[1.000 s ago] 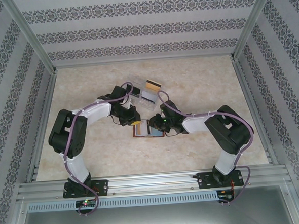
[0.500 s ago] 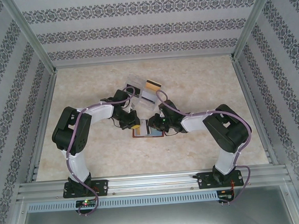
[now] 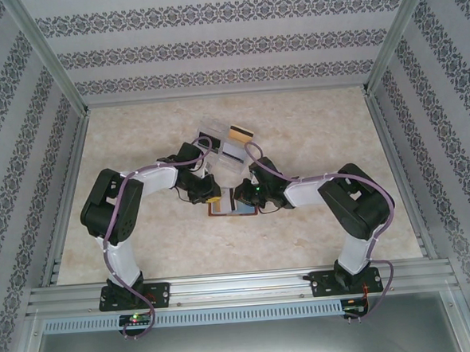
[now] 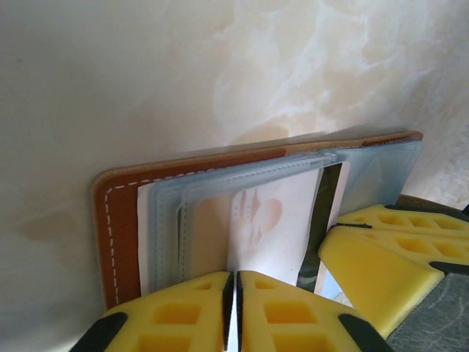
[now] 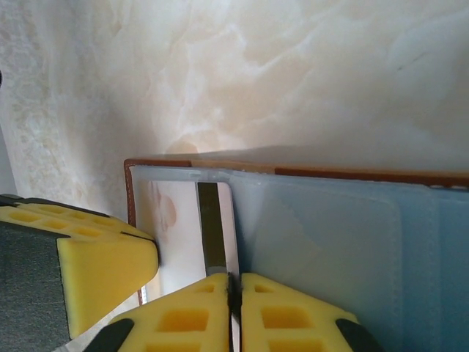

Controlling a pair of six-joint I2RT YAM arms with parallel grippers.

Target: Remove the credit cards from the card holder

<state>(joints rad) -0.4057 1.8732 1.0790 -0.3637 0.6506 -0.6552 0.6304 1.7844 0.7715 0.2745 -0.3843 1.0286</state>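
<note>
Your left fingers [image 4: 209, 293] pinched almost shut on the white card [image 4: 271, 227] in the wallet [image 4: 121, 227]. Your right fingers [image 5: 286, 302] pressed shut at its pocket edge, their grip hidden. The wallet lay open on the marbled table [image 3: 312, 131], with patterned walls [image 3: 227, 45] around it.

1. The table [image 3: 320, 131] has a pale, marbled beige top.
2. The brown card holder [image 3: 235, 211] lies open and flat near the table's middle.
3. A clear tray [image 3: 210, 132] sits just beyond it, toward the far edge.
</note>
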